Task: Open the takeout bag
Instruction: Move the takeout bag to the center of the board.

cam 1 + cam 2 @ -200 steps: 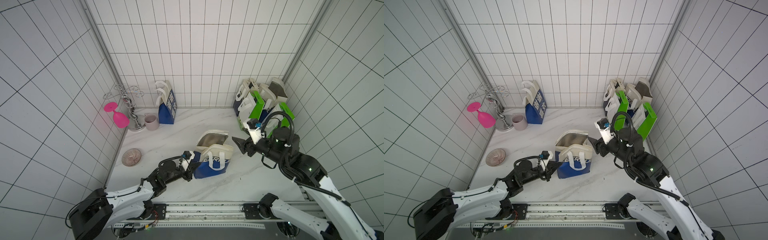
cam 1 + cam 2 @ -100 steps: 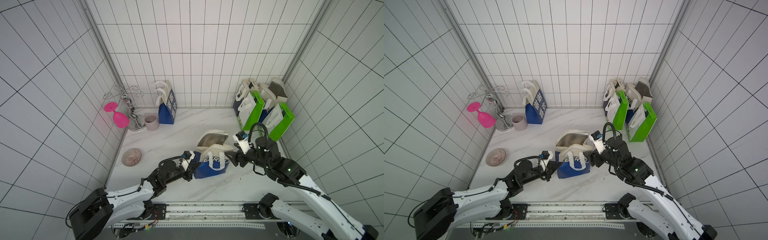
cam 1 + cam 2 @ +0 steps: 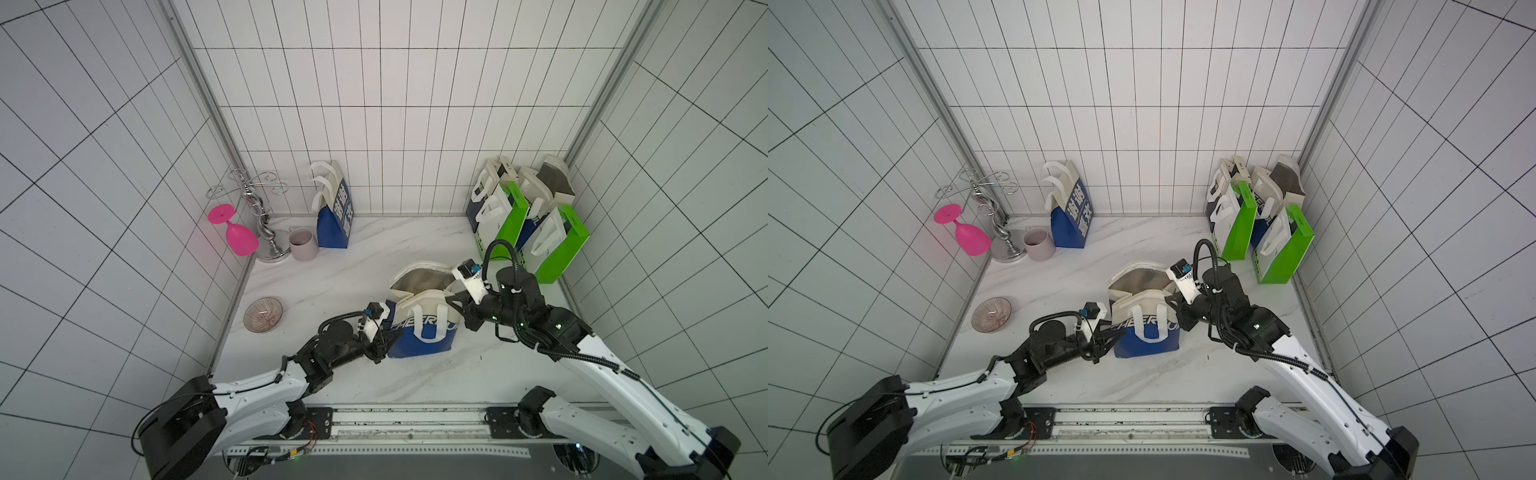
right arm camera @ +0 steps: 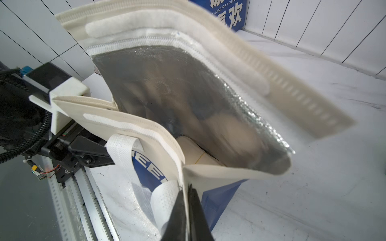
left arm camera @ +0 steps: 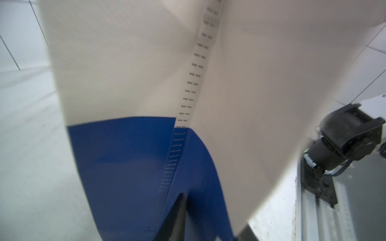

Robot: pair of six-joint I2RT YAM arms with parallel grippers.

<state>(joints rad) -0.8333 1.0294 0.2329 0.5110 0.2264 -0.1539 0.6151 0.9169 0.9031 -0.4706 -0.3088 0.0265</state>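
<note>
Right end effector [image 4: 187, 194] is clamping shut on the right rim of the takeout bag [image 3: 422, 338], likely to spread its mouth, while left end effector [image 3: 1108, 338], jaws parted, is bracketing its left side at the middle of the table [image 3: 353, 266].

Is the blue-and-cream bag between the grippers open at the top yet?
Open. The takeout bag's mouth gapes, with the silver lining showing inside; the right gripper pinches its rim.
</note>
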